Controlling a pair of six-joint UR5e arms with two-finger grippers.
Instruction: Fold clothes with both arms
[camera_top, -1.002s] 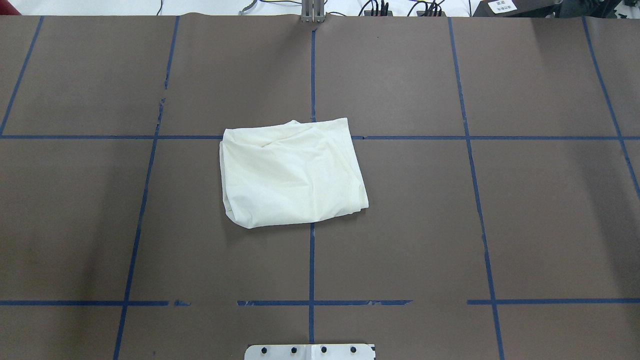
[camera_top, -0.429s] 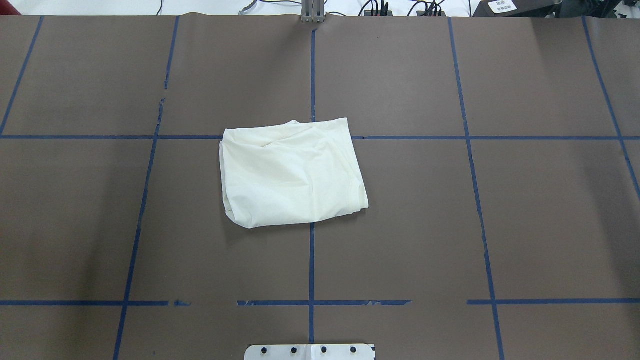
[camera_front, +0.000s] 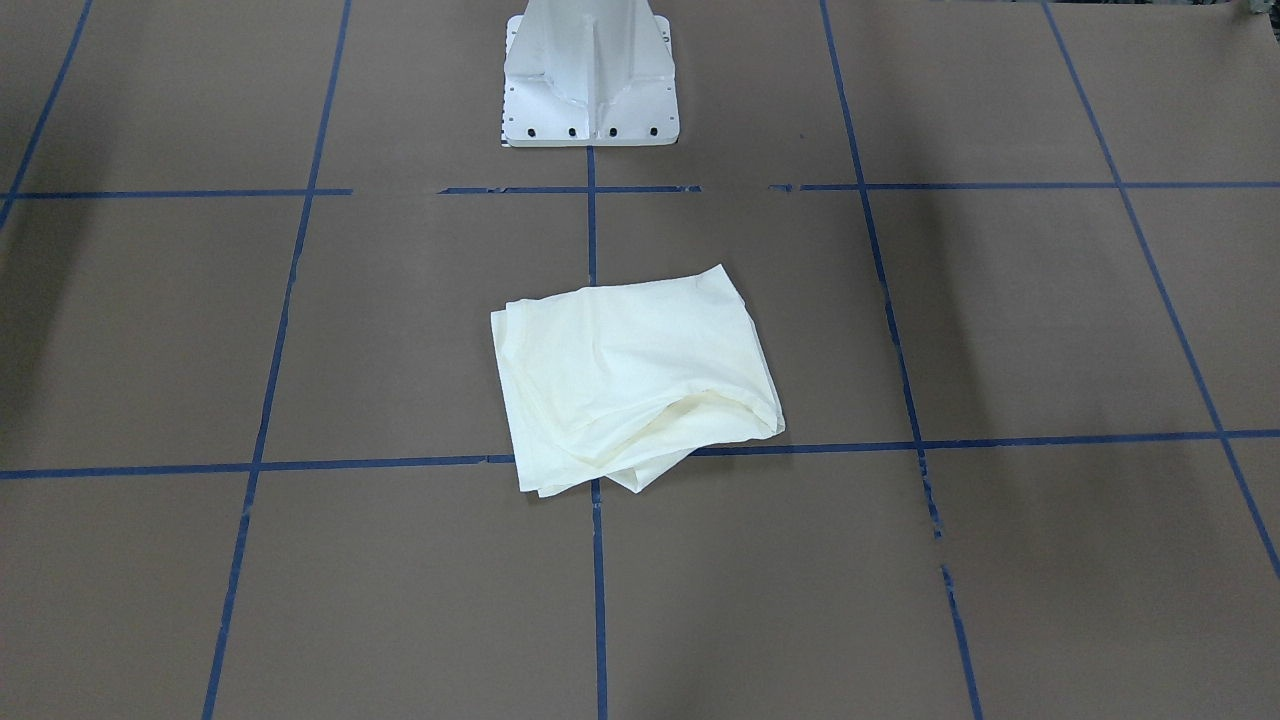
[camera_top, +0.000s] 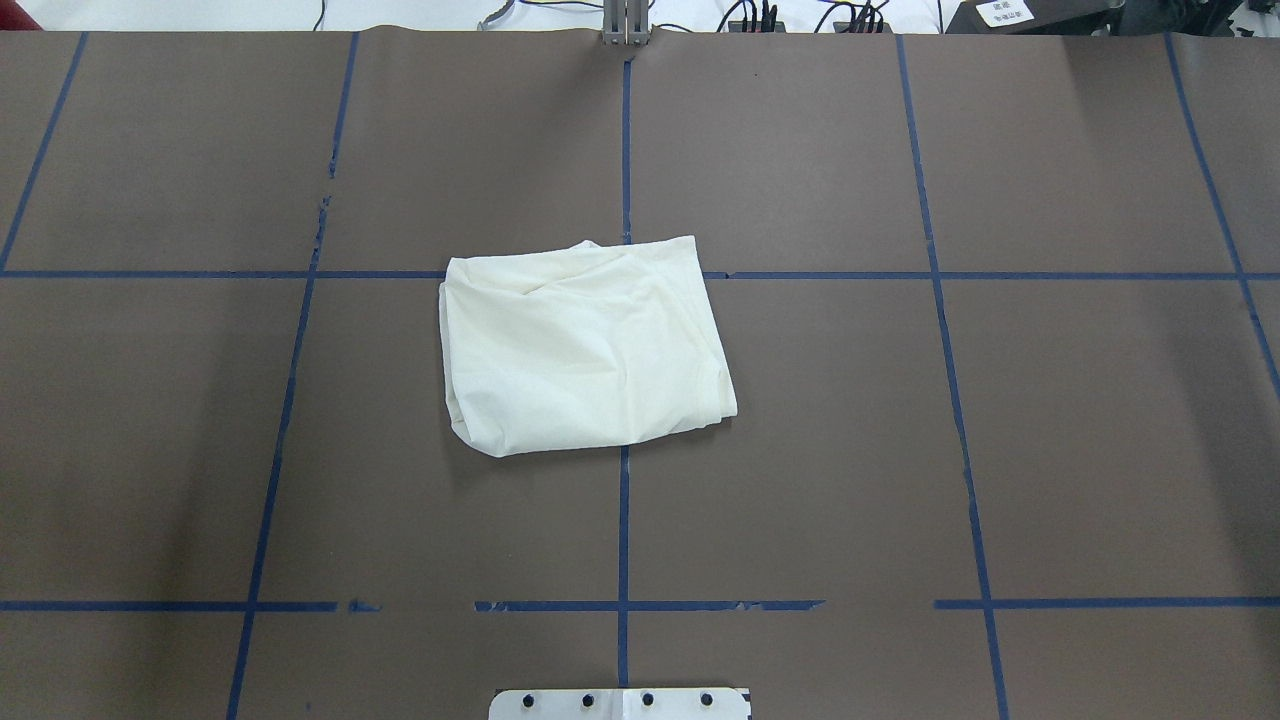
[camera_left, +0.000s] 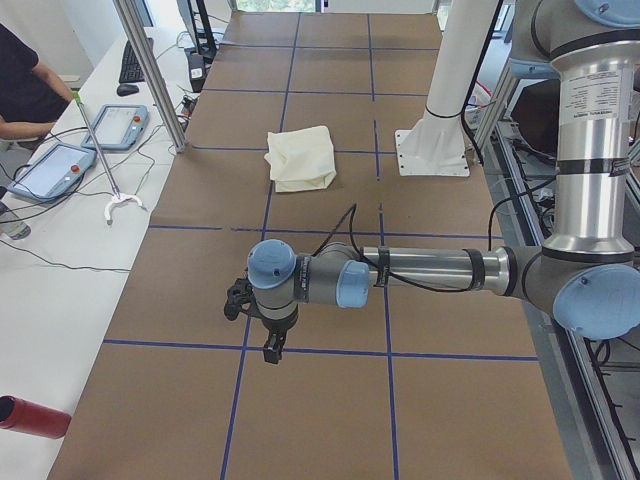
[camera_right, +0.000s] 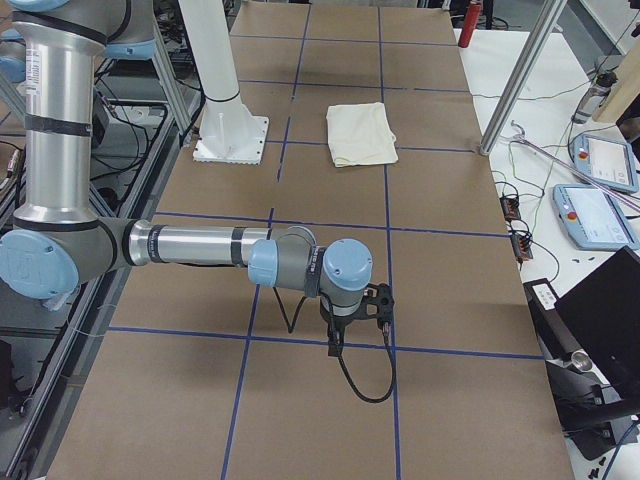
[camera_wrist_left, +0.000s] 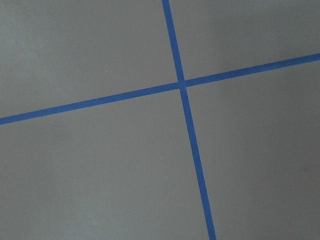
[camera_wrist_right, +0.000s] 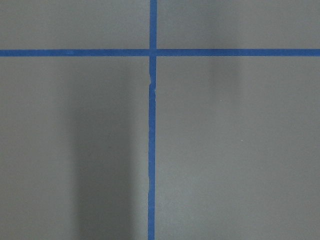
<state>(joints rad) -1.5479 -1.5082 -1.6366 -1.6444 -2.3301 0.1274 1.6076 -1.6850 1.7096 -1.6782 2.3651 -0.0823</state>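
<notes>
The folded T-shirt lies near the pedestal base; I cannot tell whether the left gripper or the right gripper is spread.

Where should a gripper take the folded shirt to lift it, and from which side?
Probably the rounded folded edge of the shirt nearest the pedestal, approached from that side: there the layers look joined, while the far edge gapes open.

A brown table cover carries a grid of blue tape lines. Beside it runs a white bench holding two tablet-like control pendants, with an aluminium post at its edge. A red cylinder, perhaps a bottle, lies on the bench.
</notes>
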